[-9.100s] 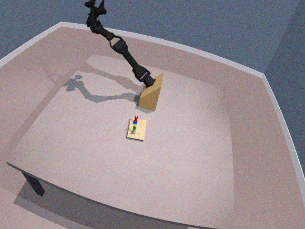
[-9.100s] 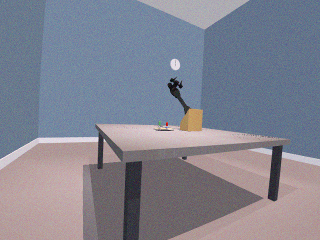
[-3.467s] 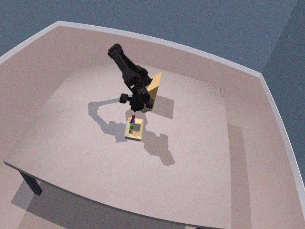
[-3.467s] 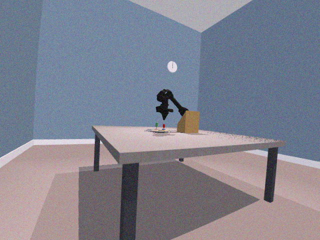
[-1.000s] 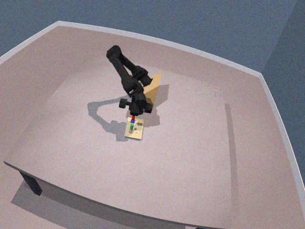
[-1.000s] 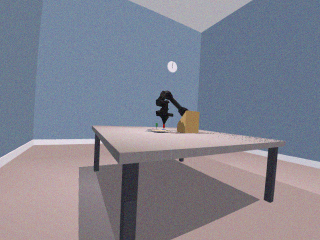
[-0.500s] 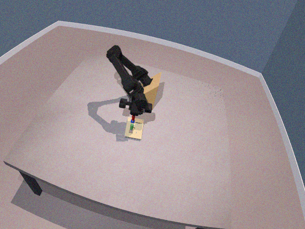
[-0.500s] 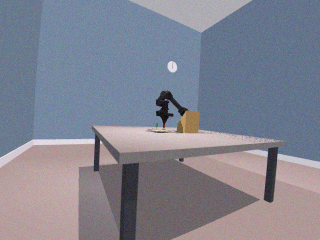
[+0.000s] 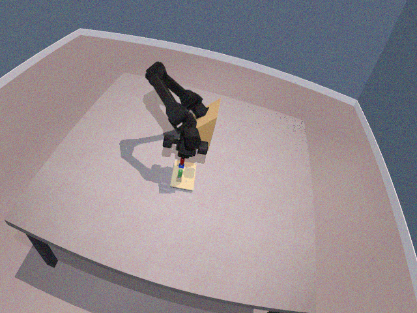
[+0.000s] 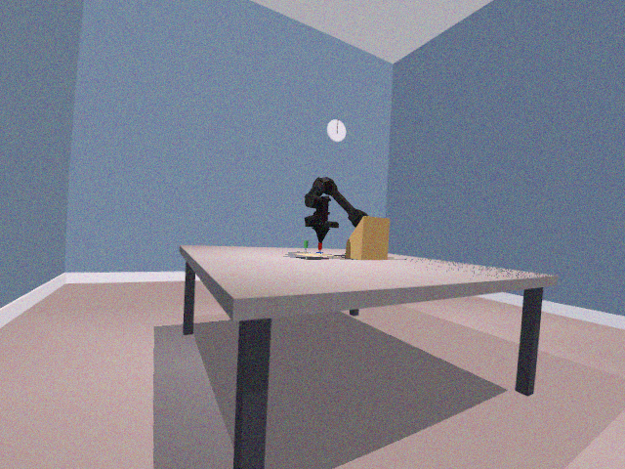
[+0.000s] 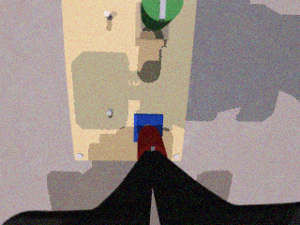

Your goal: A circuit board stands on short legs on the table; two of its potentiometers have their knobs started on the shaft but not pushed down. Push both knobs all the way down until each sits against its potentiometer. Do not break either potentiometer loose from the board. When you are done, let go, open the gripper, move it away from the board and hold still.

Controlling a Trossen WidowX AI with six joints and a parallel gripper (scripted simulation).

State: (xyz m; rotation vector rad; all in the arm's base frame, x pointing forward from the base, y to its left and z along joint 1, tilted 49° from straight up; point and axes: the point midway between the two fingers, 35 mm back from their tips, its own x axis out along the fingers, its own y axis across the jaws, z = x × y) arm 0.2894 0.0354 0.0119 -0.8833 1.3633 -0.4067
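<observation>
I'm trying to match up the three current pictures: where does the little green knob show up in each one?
Top: the green knob is just below the picture's centre, on the pale board.
Exterior: near the middle, left of the red knob.
Wrist: at the top edge, right of centre, partly cut off.
Shared landmark: the red knob, directly under the black tool.
</observation>
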